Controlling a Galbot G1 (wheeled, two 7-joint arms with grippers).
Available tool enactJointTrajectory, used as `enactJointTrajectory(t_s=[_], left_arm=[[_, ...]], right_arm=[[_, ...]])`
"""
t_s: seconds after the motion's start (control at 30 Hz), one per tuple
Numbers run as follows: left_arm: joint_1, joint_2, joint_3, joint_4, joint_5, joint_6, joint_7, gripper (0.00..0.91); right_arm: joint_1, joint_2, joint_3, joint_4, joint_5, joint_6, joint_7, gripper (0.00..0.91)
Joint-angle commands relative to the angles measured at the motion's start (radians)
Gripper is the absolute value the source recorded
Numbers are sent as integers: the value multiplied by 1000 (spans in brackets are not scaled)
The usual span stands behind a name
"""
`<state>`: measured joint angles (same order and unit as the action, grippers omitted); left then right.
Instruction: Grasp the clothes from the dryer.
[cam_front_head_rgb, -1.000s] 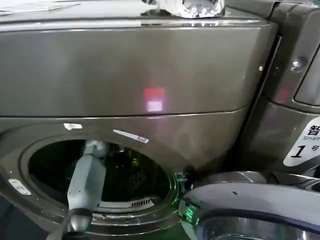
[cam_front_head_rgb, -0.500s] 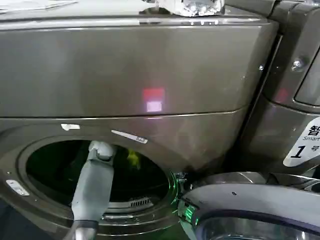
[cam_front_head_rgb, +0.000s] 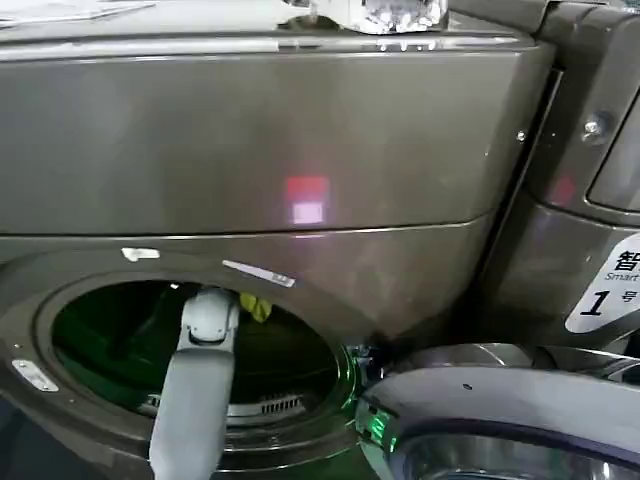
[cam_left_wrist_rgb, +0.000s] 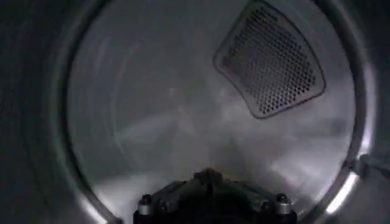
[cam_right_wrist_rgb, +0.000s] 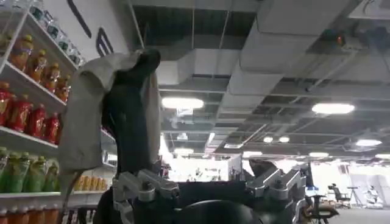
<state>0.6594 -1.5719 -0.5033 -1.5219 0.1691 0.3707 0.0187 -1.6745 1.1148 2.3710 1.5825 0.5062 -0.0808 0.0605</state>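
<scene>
The dryer (cam_front_head_rgb: 300, 140) is the large bronze-grey machine, with its round port (cam_front_head_rgb: 110, 340) at the lower left. My left arm (cam_front_head_rgb: 195, 390) reaches in through the port. A small patch of the yellow-green clothes (cam_front_head_rgb: 255, 305) shows just beyond the wrist, under the port's upper rim. Whether the gripper touches it is hidden. In the left wrist view my left gripper (cam_left_wrist_rgb: 210, 179) is a dark shape facing the bare metal drum wall (cam_left_wrist_rgb: 158, 122), with no fabric in front of it. My right gripper (cam_right_wrist_rgb: 201, 140) is parked, points up at a ceiling, and is open and empty.
The dryer's round door (cam_front_head_rgb: 500, 420) hangs open at the lower right, close to the port. A second machine with a white "1" label (cam_front_head_rgb: 605, 290) stands at the right. A perforated vent panel (cam_left_wrist_rgb: 271, 61) sits on the drum's back wall. Shelves of bottles (cam_right_wrist_rgb: 30, 115) stand beside the right gripper.
My left arm has shifted to the right inside the port. The yellow-green patch came into sight beside the wrist and now sits slightly higher and further left.
</scene>
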Motion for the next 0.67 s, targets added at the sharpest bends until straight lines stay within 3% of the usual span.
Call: enactJointTrajectory(t_s=[0.03,0.13,0.23,0.67], left_arm=[[24,-6,1,-41,-62,16,-45,0],[27,0,-1,-42,-66,16,-41,0],[28,0,-1,-43,-65,18,-41,0],[14,6,-2,-22,-56,17,-30,0]], right_arm=[[1,5,-5,14,1,-4,6,907],[5,11,2,51,22,-82,19,907],[12,9,6,74,49,-112,27,907],[-3,3,44,64,34,-166,54,907]])
